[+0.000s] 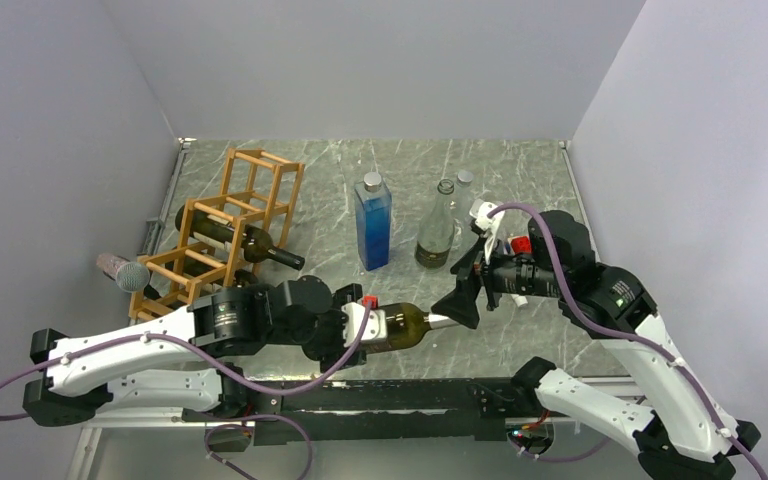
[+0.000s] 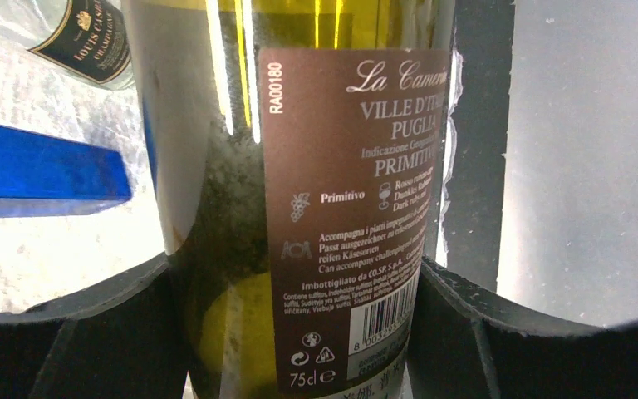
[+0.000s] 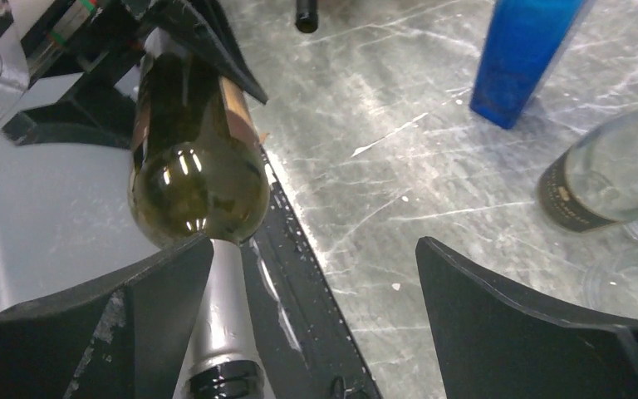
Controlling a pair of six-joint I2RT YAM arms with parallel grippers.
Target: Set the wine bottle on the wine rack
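Fingers (image 2: 91, 332) of the left gripper (image 2: 295, 278) are clamping the wine bottle (image 1: 407, 325) across its labelled body. Bottle is slanting neck-up and appears raised off the table, neck pointing away from this hand toward the right gripper (image 3: 314, 249).

Right gripper is standing wide open, the neck running just beside one finger; contact cannot be told.

Ahead of both hands, a blue bottle (image 1: 373, 220) and a clear bottle (image 1: 436, 232) are standing upright.

Wine rack (image 1: 225, 232) is sitting outboard of the left hand, on the bottle's butt side. One dark bottle (image 1: 250, 240) is lying across its middle tier.

Judgement: left hand is handing the bottle over to the right.
- Right hand should be closing on the neck.
- Left hand should be holding on until the right has the neck; then the bottle goes to a free cell.
- Release only once the sticks are bearing both ends.
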